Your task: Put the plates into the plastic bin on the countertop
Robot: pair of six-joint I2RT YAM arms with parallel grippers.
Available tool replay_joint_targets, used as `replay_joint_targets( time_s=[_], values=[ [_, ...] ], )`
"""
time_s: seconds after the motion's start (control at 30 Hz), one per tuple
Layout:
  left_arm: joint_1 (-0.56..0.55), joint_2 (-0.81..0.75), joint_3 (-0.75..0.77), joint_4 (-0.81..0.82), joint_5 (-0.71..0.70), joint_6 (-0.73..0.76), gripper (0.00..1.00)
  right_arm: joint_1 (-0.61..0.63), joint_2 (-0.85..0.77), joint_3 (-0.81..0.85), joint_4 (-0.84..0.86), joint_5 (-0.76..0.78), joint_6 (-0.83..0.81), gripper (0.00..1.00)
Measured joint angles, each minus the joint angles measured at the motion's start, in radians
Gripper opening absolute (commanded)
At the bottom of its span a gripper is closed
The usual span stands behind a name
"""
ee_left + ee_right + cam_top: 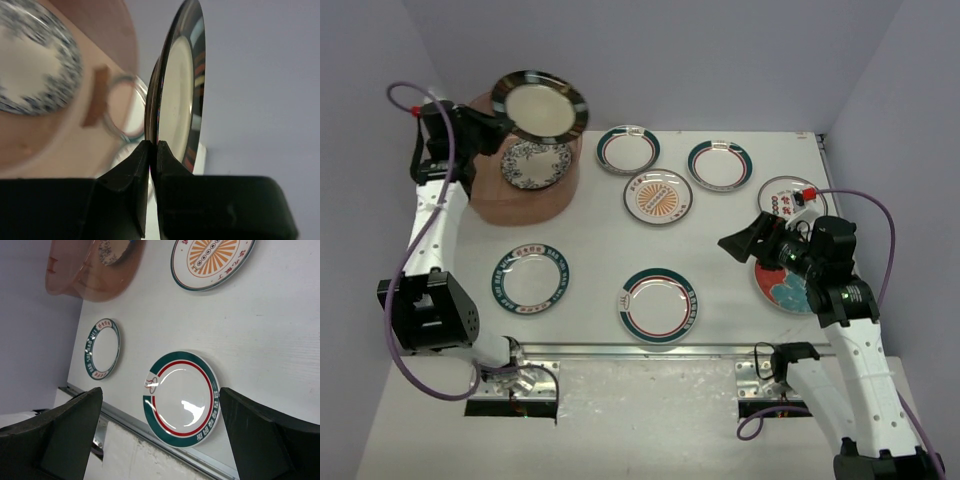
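Observation:
My left gripper [498, 128] is shut on the rim of a black-gold plate [539, 107] and holds it tilted above the pinkish-brown plastic bin [485, 200]; in the left wrist view the plate [176, 95] stands edge-on between the fingers. A blue floral plate [536, 164] lies in the bin. My right gripper [738, 243] is open and empty, above the white countertop [600, 240]. A green-and-red plate [181, 397] lies between its fingers in the right wrist view, and it also shows near the front rail in the top view [659, 304].
On the countertop lie a dark-rimmed plate [530, 278], an orange sunburst plate [658, 196], three green-and-red plates [628, 149] [720, 164], a red-character plate [786, 196] and a teal-red plate [786, 287] under the right arm. The metal rail [640, 350] runs along the front.

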Motion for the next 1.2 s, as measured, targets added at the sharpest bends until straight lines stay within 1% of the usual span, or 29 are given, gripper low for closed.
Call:
replay_joint_targets(
  time_s=[0.03,0.1,0.2,0.33,0.4,0.5,0.63,0.67,0.7,0.77,0.8,0.87,0.9,0.93,0.97,1.07,1.2],
  values=[
    [0.067,0.022,0.024,-0.010,-0.021,0.004,0.00,0.000,0.000,0.000,0.000,0.000,0.000,0.99],
    [0.155,0.077,0.061,-0.021,-0.070,0.015,0.00,0.000,0.000,0.000,0.000,-0.001,0.000,0.99],
    [0.209,0.203,0.155,-0.092,-0.101,0.035,0.00,0.000,0.001,0.000,0.000,-0.002,0.000,0.99],
    [0.201,0.416,0.293,-0.142,-0.050,0.056,0.00,0.000,0.001,0.000,0.000,-0.002,0.000,0.99],
    [0.188,0.496,0.325,-0.156,-0.020,0.061,0.00,0.000,0.001,0.000,0.000,-0.002,-0.001,0.99],
    [0.169,0.565,0.336,-0.187,0.008,0.071,0.00,0.000,0.001,0.000,0.000,-0.002,-0.001,0.99],
    [0.138,0.619,0.350,-0.225,0.013,0.087,0.00,0.000,0.004,0.000,0.000,-0.002,-0.003,0.99],
    [0.132,0.625,0.353,-0.221,0.015,0.089,0.05,0.000,0.006,0.000,0.000,-0.002,-0.003,0.99],
    [0.128,0.629,0.356,-0.218,0.014,0.090,0.18,0.000,0.008,0.000,0.000,-0.002,-0.003,0.99],
    [0.121,0.631,0.360,-0.211,0.010,0.092,0.32,0.000,0.013,0.000,0.000,-0.002,-0.003,0.99],
    [0.117,0.631,0.361,-0.202,0.008,0.091,0.48,0.000,0.014,0.000,0.000,-0.002,-0.003,0.99],
    [0.111,0.631,0.361,-0.187,-0.001,0.091,0.68,0.000,0.015,0.000,0.000,-0.003,-0.004,0.99],
    [0.109,0.631,0.362,-0.180,-0.007,0.090,0.75,0.000,0.015,0.000,0.000,-0.004,-0.004,0.99],
    [0.107,0.631,0.362,-0.178,-0.015,0.088,0.80,0.000,0.015,0.000,0.000,-0.005,-0.004,0.99],
    [0.105,0.631,0.362,-0.180,-0.024,0.087,0.83,0.000,0.015,0.000,0.000,-0.005,-0.004,0.99],
    [0.101,0.642,0.391,-0.217,-0.054,0.096,0.85,0.000,0.015,-0.001,0.001,-0.007,-0.004,0.99],
    [0.100,0.711,0.522,-0.259,-0.086,0.112,0.91,0.000,0.020,-0.007,0.004,-0.013,-0.004,0.99]
  ],
)
